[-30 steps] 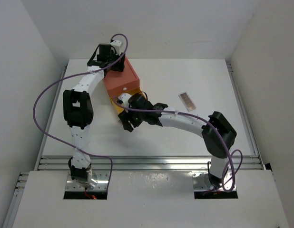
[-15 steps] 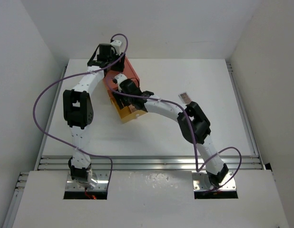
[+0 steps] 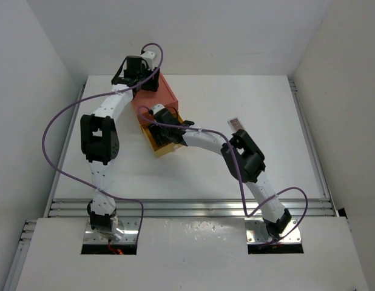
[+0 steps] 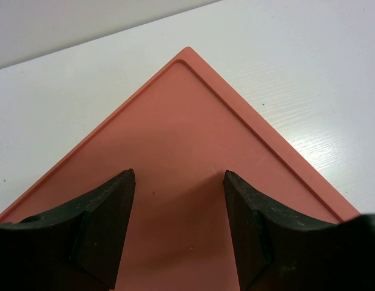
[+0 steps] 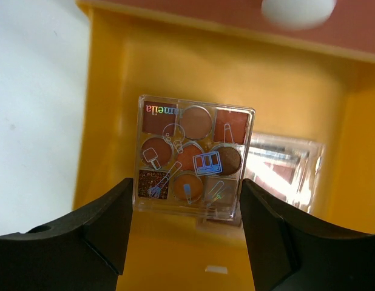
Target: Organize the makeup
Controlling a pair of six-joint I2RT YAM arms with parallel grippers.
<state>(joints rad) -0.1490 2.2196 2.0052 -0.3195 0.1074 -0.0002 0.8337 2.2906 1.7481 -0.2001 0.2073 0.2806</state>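
Observation:
A square eyeshadow palette (image 5: 193, 157) with orange and brown pans hangs low inside the open yellow drawer (image 5: 108, 91). My right gripper (image 5: 187, 182) is shut on it, one finger against each side of its near end. A second clear palette (image 5: 284, 167) lies beside and partly under it in the drawer. In the top view my right gripper (image 3: 158, 121) reaches down over the drawer (image 3: 169, 145). One more palette (image 3: 237, 123) lies on the table, half hidden behind my right forearm. My left gripper (image 4: 178, 176) is open over the top of the orange box (image 4: 187, 121), nothing between its jaws.
The orange box (image 3: 160, 97) stands at the back left of the white table (image 3: 284, 157), its drawer pulled out toward me. A white knob (image 5: 297, 9) shows on the box front above the drawer. My left gripper (image 3: 142, 77) sits on the box's far corner.
My right arm has folded in: its gripper swung from in front of the drawer to over the drawer near the box front. The left arm has not moved.

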